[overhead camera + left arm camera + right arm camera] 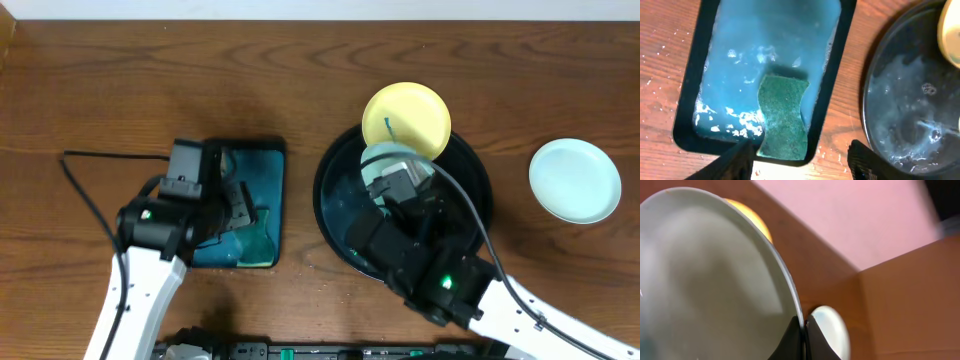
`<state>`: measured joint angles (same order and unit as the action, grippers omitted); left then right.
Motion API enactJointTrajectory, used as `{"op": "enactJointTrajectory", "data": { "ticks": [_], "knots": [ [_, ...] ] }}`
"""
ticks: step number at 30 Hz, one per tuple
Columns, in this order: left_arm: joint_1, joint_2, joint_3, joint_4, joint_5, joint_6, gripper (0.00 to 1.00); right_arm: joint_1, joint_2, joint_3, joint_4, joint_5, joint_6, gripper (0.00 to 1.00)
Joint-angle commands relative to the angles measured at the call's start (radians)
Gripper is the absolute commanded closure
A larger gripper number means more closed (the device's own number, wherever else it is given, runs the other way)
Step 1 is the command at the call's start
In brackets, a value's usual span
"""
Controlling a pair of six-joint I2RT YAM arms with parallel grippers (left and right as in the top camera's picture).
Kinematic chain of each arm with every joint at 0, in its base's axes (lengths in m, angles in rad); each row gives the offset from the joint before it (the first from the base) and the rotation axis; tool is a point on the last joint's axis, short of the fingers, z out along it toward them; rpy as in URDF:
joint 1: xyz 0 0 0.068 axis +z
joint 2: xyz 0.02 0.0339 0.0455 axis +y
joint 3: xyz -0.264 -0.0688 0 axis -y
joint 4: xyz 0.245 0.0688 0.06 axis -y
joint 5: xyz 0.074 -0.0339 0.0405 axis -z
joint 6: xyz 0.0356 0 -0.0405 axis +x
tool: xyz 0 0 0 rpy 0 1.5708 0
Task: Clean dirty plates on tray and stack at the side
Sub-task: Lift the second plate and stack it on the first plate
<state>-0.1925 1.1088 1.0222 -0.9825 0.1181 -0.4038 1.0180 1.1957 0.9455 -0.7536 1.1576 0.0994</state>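
Note:
My right gripper [398,185] is shut on the rim of a pale mint-blue plate [392,160] and holds it tilted over the large round black tray [470,205]. In the right wrist view the fingers [803,337] pinch that plate [715,280] at its edge. A pale yellow plate [406,117] with a small teal smear leans on the tray's far rim. A second mint-blue plate [574,180] lies on the bare wood at the right, also in the right wrist view [832,330]. My left gripper [800,162] is open over the near end of the teal tray, above a green sponge [783,115].
The rectangular teal tray [262,170] with soapy water sits left of the black tray; the sponge [258,243] lies at its near end. The black tray's wet floor shows in the left wrist view [910,100]. A black cable [85,170] runs at the left.

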Motion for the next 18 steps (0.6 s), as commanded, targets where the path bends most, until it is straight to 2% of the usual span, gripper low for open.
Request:
{"op": "enactJointTrajectory", "data": {
  "ticks": [1, 5, 18],
  "knots": [
    [0.004, -0.027, 0.006, -0.009, 0.006, 0.007, 0.36, 0.050, 0.000, 0.018, 0.002, 0.183, -0.060, 0.99],
    [0.004, -0.024, 0.006, -0.011, 0.005, 0.007, 0.23, 0.080, 0.000, 0.018, 0.002, 0.189, -0.072, 0.99],
    [0.004, -0.024, 0.006, -0.003, 0.005, 0.000, 0.22, 0.089, 0.000, 0.018, 0.002, 0.189, -0.072, 0.99]
  ]
}}
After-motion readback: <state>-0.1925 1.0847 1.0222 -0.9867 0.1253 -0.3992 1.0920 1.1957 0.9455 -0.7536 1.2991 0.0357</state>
